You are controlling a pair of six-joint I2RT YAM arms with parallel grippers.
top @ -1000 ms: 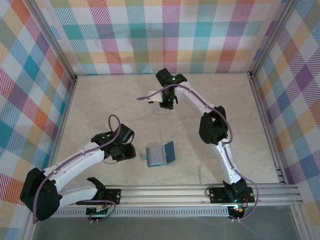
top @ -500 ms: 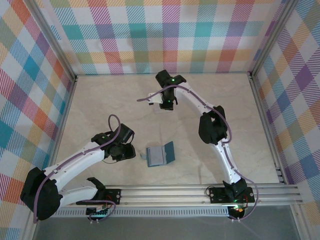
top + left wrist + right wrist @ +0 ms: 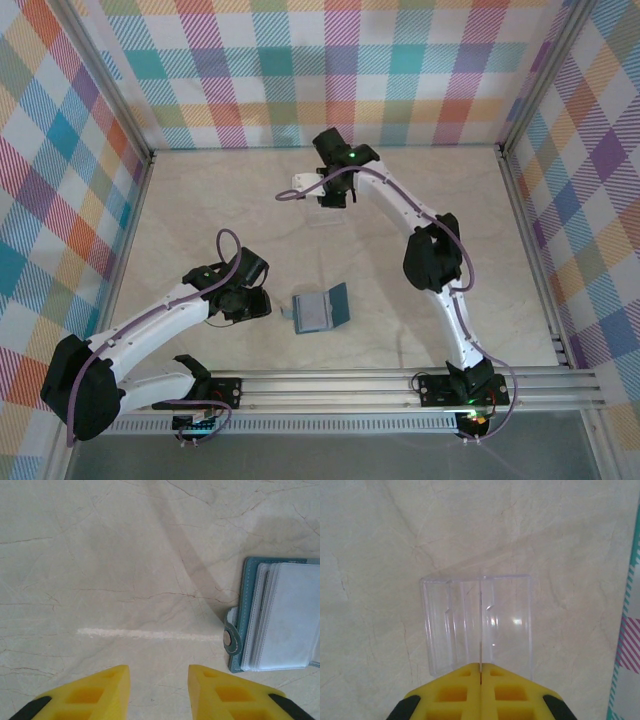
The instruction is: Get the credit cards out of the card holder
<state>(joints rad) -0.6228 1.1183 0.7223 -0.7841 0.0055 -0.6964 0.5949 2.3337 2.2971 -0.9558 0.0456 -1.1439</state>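
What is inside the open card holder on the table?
The card holder lies open, showing a stack of clear plastic sleeves. Whether cards sit under the top sleeve cannot be told.

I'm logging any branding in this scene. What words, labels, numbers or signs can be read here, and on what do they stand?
No text can be read anywhere.
The card holder has plain teal edges and blank clear sleeves.
Its snap bears no legible mark.
The clear plastic piece is unprinted.
The table carries no writing.
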